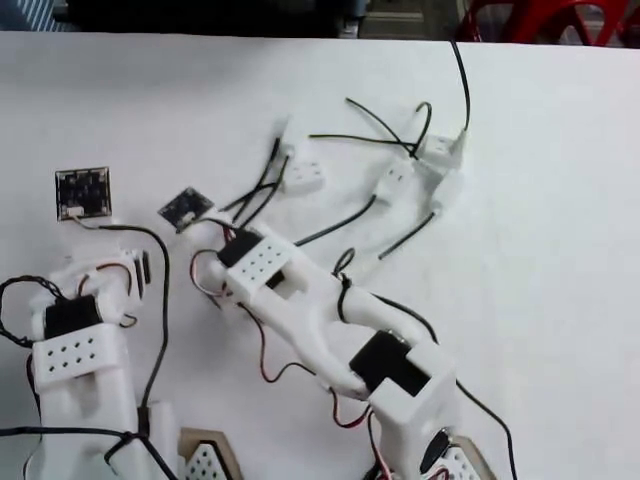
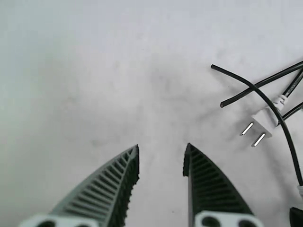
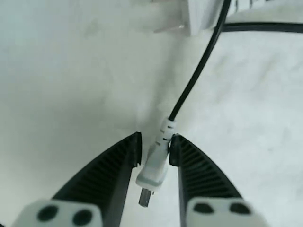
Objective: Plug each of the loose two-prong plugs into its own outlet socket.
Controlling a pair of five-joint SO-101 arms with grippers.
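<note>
My right gripper (image 3: 155, 142) is shut on a small white two-prong plug (image 3: 154, 172). Its black cord (image 3: 194, 80) runs away to a white block with metal prongs (image 3: 199, 16) farther off. In the high view this gripper (image 1: 208, 235) sits left of centre, with black cords (image 1: 258, 198) leading up toward a white outlet block (image 1: 303, 175). My left gripper (image 2: 161, 151) stands open over bare table, holding nothing. Off to its side lies a loose white plug (image 2: 261, 126) with two bright prongs among black cords. More white plugs and sockets (image 1: 440, 150) lie at the back right.
Two small black circuit boards (image 1: 82, 192) (image 1: 185, 207) at the left are my wrist cameras, the second on my right gripper. Loose black cord ends (image 1: 405, 238) trail over the table's middle. Red and black arm wires (image 1: 262, 345) hang beside the right arm. The white table (image 1: 560, 260) is bare at the right.
</note>
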